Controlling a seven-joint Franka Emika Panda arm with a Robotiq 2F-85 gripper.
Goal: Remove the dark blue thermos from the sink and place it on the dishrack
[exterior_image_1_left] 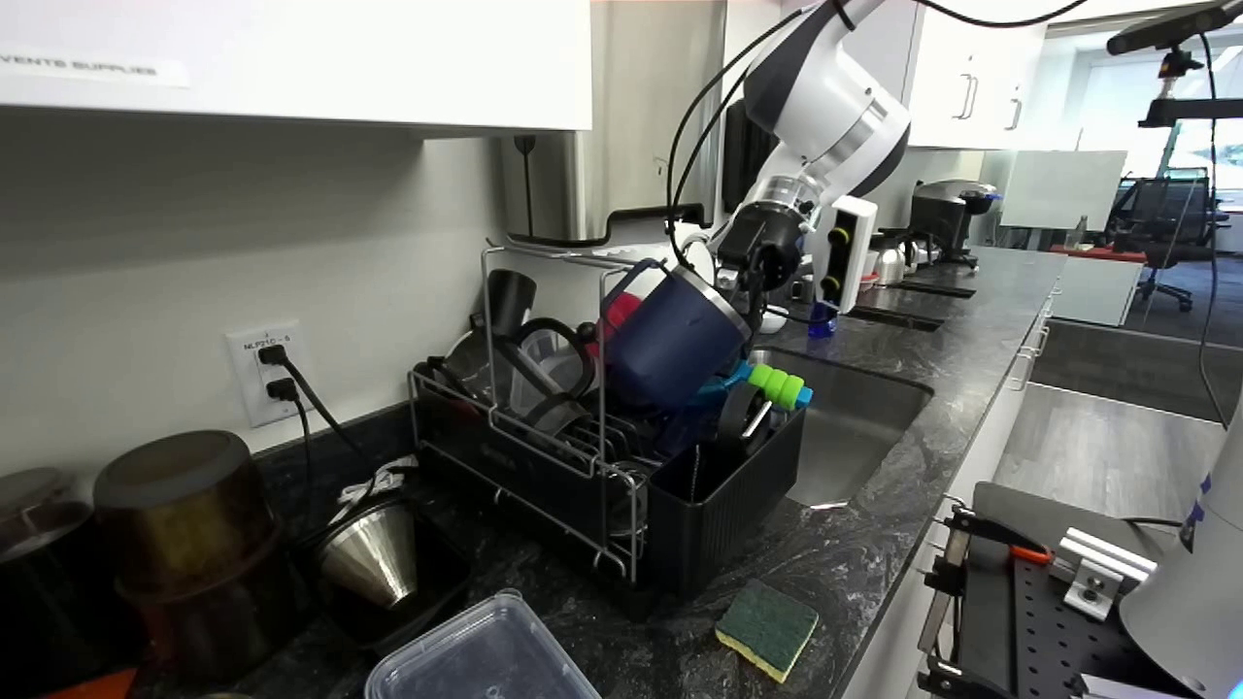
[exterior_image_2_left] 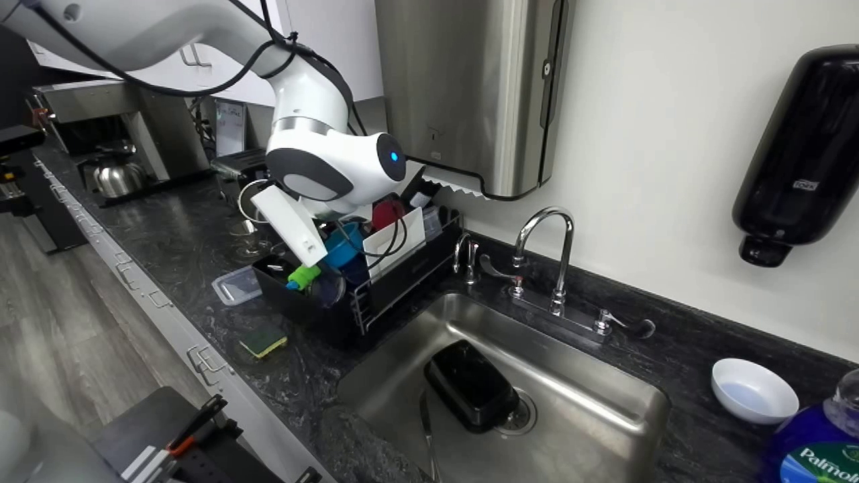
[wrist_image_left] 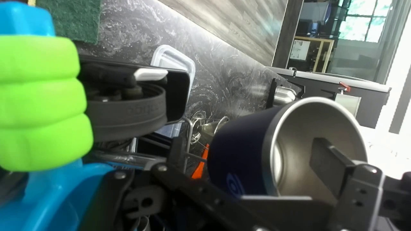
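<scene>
Checked wrist view: found gripper released, fingers spread well apart, grasping nothing. Noted dark blue thermos mug in between, mouth in sight, with a finger pad across that mouth at about 5 o'clock and the opposing pad beyond the body at 9 o'clock. Could not determine depth of entry or any contact. Rated hooking of the rim as chief hazard, from a sideways or twisting retreat; would expect tipping or dragging of the mug. Noted lime-green ribbed grip between 9 and 10 o'clock from the mug, exposed to a knock.

Checked an exterior view: found the mug on the wire dishrack, tilted rather than upright, mouth toward 1 to 2 o'clock, handle at 10 to 11. Could not see the support beneath. Judged placing nearly complete but seating unproven; could roll or slide off a loose perch. Marked stainless-steel sink at 4 o'clock from the mug: possible landing place.

Checked an exterior view: could not pick out the mug, probably hidden behind the robot arm. Found black rectangular dish and slim utensil inside the sink, between 4 and 5 o'clock from the rack: a hard landing. Noted black cable loops at 5 o'clock from the arm, against a white flat board; could snag there during lifting, jolting the rack. Could not tell touching from overlap.
</scene>
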